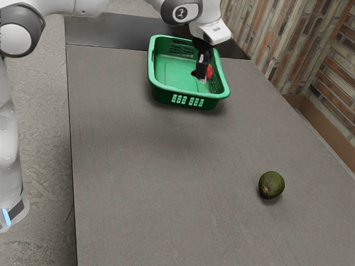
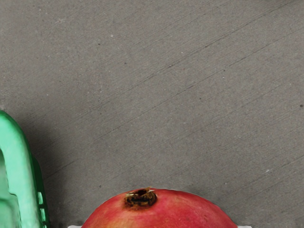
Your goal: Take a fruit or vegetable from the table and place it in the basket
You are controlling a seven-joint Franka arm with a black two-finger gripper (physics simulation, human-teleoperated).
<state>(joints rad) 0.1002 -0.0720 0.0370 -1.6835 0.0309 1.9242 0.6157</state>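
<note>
Avocado: nearest me in the exterior view, the avocado [image 1: 272, 185] lies on the table, dark green and pebbly, rounded, with a small brownish patch at one end
Table: the exterior view gives me the long sweep of the table [image 1: 138, 166], grey and matt; the wrist view brings out its thin dark scratches and scattered specks
Basket: farther along the table, the basket [image 1: 183, 93] is green plastic, a rounded rectangle with a smooth thick rim and slotted walls; I get its inner floor in the exterior view, and a curved length of rim with its shadow in the wrist view
Pomegranate: this is the task's fruit, held by my gripper; the exterior view sets the pomegranate [image 2: 156, 213] against the basket's inside, near the wall on the exterior view's right, though I can't judge its height; the wrist view shows me its glossy red skin, faintly streaked with yellow, and its rough brown crown
Gripper: my gripper [image 1: 202, 79] is closed on the pomegranate, parted by the fruit's width, red showing on either side of the black finger
Arm: smooth white shells with grey joint covers, the arm [image 1: 208, 30] comes in above the basket
Wall: beyond the table, the wall [image 1: 266, 44] is narrow brick strips in brown, cream and grey
</note>
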